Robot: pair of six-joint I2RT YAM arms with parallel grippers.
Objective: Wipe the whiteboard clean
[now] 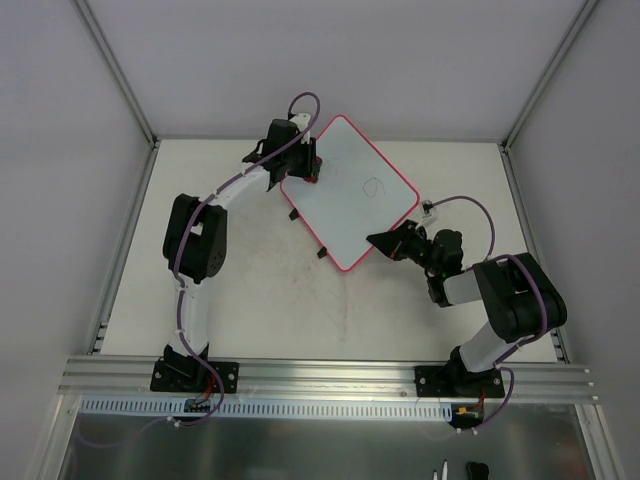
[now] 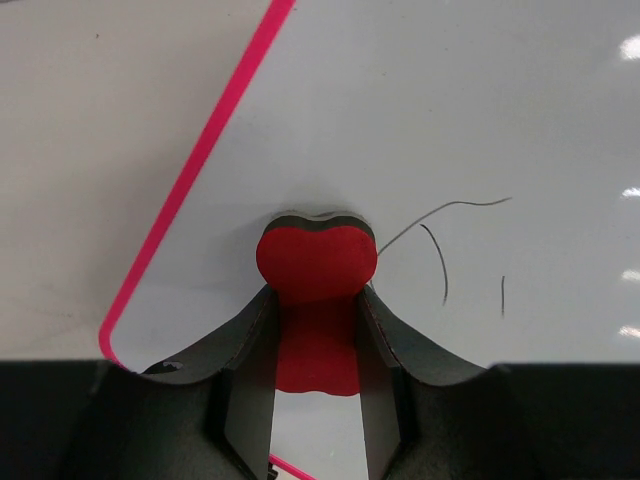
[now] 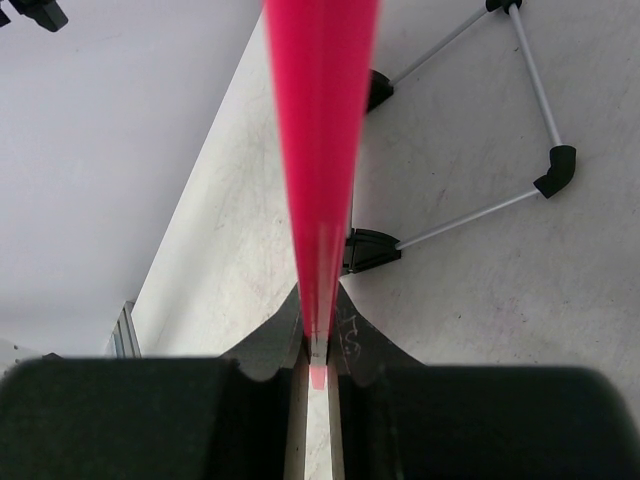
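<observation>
No readable text, marks (image 1: 374, 186) on whiteboard (image 1: 338, 215) illegible

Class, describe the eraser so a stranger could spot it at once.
Find the large whiteboard with the pink rim on the table. Near its left corner the left gripper pinches the eraser. It is the only red, bow-shaped block, unlike the thin dark pen marks beside it.

The left arm (image 1: 195, 240) reaches forward, the left gripper (image 2: 317, 300) clamped on a red bow-shaped eraser block (image 2: 317, 258). The right arm (image 1: 510, 300) folds inward, the right gripper (image 3: 318, 340) pinching the pink-rimmed square whiteboard (image 1: 345, 195).
</observation>
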